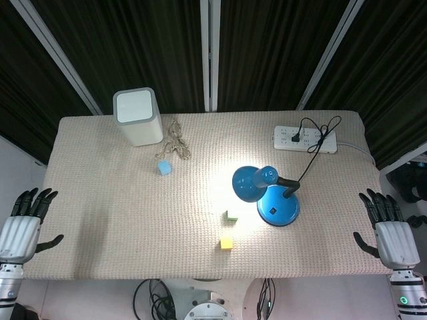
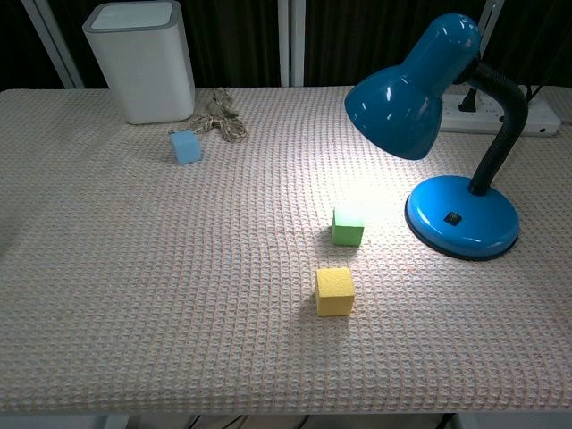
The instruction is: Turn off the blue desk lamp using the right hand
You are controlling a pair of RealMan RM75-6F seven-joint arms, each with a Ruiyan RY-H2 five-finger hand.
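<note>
The blue lamp (image 1: 277,200) sits nearer the tabletop's right edge, probably closest to the open, empty right hand (image 1: 390,233).

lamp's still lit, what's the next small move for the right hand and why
Probably bring the right hand inward over the table toward the blue lamp's base. The lamp is glowing on the green cube, the small dark switch sits on top of the base, and the hand hangs open at the table edge, touching nothing.

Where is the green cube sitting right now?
In both views the green cube sits on the table right of centre, in the lit patch under the blue desk lamp, just left of its round base, with the yellow cube nearer the front edge.
</note>
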